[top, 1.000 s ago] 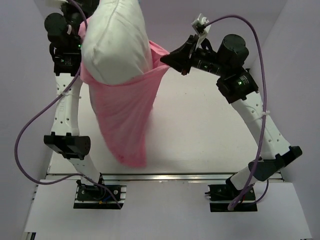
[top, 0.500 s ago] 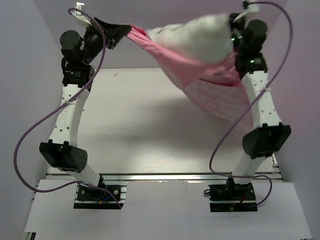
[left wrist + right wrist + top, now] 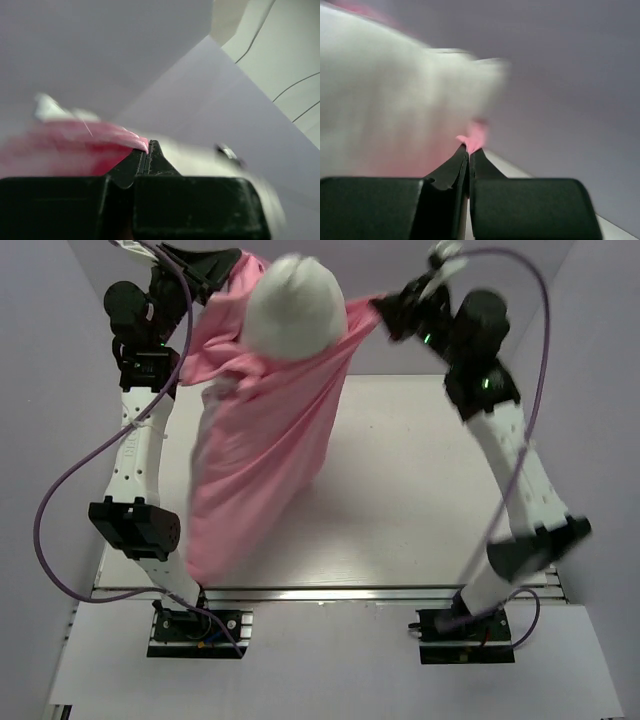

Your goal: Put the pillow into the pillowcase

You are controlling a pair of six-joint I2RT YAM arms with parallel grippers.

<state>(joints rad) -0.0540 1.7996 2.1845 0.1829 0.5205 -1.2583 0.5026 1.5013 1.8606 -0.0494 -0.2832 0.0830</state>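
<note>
The pink pillowcase (image 3: 255, 450) hangs between my two raised arms, its closed end drooping to the table's near left. The white pillow (image 3: 296, 305) sits inside it, its rounded end bulging out of the mouth at the top. My left gripper (image 3: 228, 260) is shut on the left edge of the mouth, pink cloth (image 3: 75, 147) pinched at its tips (image 3: 148, 145). My right gripper (image 3: 385, 312) is shut on the right edge, a pink tuft (image 3: 475, 136) sticking out between its fingers (image 3: 469, 148), the blurred pillow (image 3: 390, 95) to its left.
The white table (image 3: 420, 500) lies below the hanging cloth, with grey walls (image 3: 590, 330) on three sides. Purple cables (image 3: 60, 500) loop off both arms. A metal rail (image 3: 330, 595) runs along the near edge.
Both arms have swung the load back to the left and centre. The pillow has sunk deeper, only its end showing, and the pillowcase now hangs long down the left.
</note>
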